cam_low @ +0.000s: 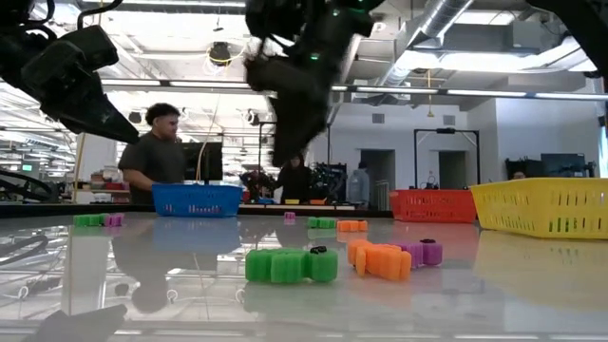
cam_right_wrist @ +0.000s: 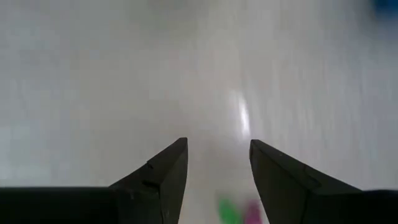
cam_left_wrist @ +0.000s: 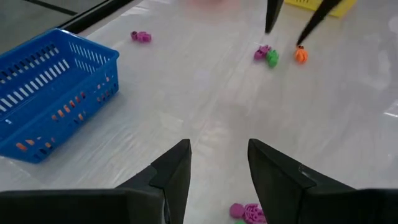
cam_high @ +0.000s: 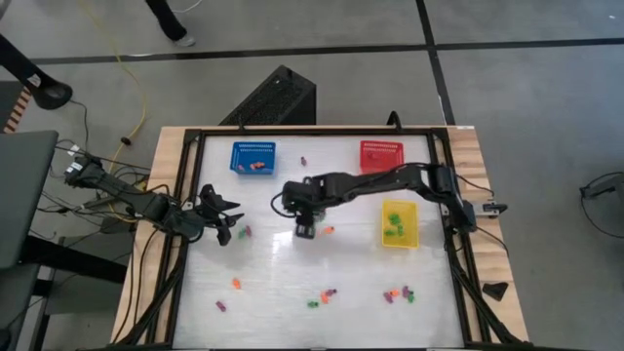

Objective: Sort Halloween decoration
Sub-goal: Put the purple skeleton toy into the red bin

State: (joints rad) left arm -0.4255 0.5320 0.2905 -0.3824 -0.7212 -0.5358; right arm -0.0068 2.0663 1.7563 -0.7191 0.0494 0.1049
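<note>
A grey concrete floor with dark lines surrounds the bench [cam_high: 292, 292], whose glossy white top sits in a black frame with wooden edges. Seen level across the surface, the room behind is an open workshop with ceiling ducts and strip lights; a person [cam_low: 157, 142] in a dark shirt stands behind the far side.

Three mesh baskets sit on the bench: a blue basket [cam_high: 253, 156] and a red basket [cam_high: 380, 153] at the far edge, and a yellow basket [cam_high: 399, 224] toward the right side. Orange bits show inside the blue one, green ones inside the yellow.

The Halloween decoration [cam_high: 327, 295] lies scattered as tiny pieces — orange, purple and green. One purple piece rests between the blue and red baskets, a small group lies beside the left tool, an orange one beside the right tool, and two loose clusters plus two single pieces spread along the near half. The exact count of the smallest bits cannot be told.

The left arm reaches in from the left edge; its left tool [cam_high: 222, 216] hangs above the surface with fingers apart and nothing between them, purple and green pieces just beneath. The right arm stretches across from the right side, elbow over the yellow basket, and the right tool [cam_high: 305, 226] points down near the bench centre — fingers apart, empty.
</note>
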